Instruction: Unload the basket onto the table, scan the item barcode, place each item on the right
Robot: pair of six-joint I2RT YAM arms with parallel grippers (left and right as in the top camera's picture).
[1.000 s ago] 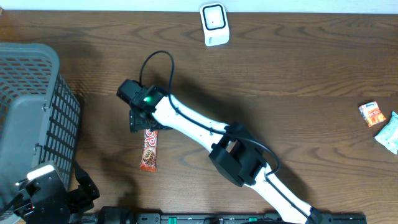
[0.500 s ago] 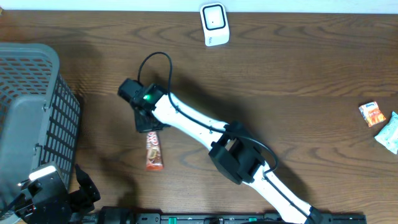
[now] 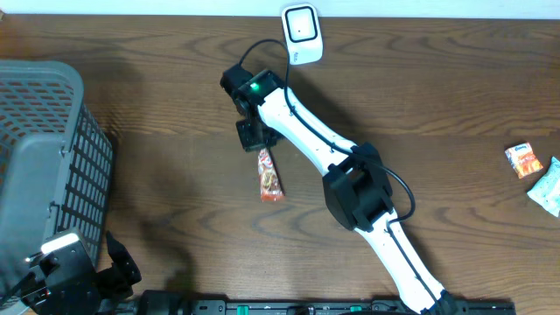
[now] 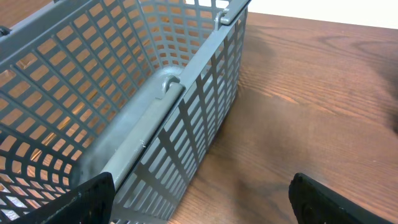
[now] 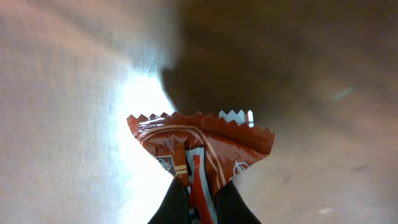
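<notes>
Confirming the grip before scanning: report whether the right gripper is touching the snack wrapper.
Touching. The right wrist view shows the right gripper pinching the snack wrapper at its end, both fingers pressed against it.

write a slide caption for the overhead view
Right gripper holds a red snack wrapper near the white scanner.

Wooden table: basket, scanner, orange packet, pale packet.

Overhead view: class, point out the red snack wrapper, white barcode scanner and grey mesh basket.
red snack wrapper (image 3: 270, 178): overhead view, pack's middle.
white barcode scanner (image 3: 302, 33): overhead view, front face.
grey mesh basket (image 3: 92, 171): overhead view, side wall.
</notes>
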